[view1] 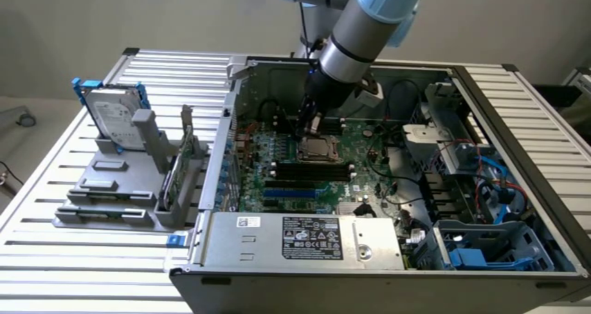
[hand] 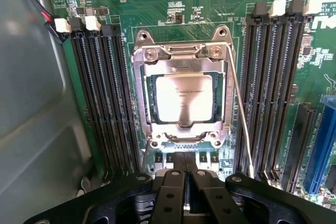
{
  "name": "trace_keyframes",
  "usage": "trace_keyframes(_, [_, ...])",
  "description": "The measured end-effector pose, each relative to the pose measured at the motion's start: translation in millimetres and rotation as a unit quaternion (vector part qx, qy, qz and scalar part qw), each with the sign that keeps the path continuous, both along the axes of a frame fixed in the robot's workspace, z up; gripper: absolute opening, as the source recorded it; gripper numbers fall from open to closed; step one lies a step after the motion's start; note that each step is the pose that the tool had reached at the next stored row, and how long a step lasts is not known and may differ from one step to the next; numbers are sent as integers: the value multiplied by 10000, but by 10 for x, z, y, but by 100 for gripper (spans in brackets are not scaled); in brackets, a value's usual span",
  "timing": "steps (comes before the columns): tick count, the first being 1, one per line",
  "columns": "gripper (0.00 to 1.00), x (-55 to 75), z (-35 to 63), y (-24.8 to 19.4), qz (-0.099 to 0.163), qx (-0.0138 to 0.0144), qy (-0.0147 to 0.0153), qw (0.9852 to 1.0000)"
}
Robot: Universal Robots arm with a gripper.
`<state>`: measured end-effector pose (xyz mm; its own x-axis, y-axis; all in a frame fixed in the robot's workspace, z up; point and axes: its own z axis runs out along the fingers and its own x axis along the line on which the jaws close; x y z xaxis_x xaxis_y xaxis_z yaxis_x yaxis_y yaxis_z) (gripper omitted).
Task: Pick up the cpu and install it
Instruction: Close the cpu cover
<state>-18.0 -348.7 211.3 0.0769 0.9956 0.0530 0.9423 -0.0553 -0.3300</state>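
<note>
One cpu [hand: 184,97] lies seated in the socket frame [hand: 138,103] on the motherboard [hand: 173,3]. In the exterior view it sits at 6 o'clock, just beneath the gripper [hand: 185,182], whose fingers are pressed together and hold nothing. If the gripper came down like this, its tips could scratch the chip's lid or snag the thin wire lever [hand: 239,114], stressing the socket.
</note>
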Motion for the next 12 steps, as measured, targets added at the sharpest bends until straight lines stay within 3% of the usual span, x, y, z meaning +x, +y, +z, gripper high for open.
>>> trace_keyframes(3, [11,-14,10,-26,-10,-1,0,10000])
trace_keyframes(12, [11,-68,56,-33,-135,3,0,9999])
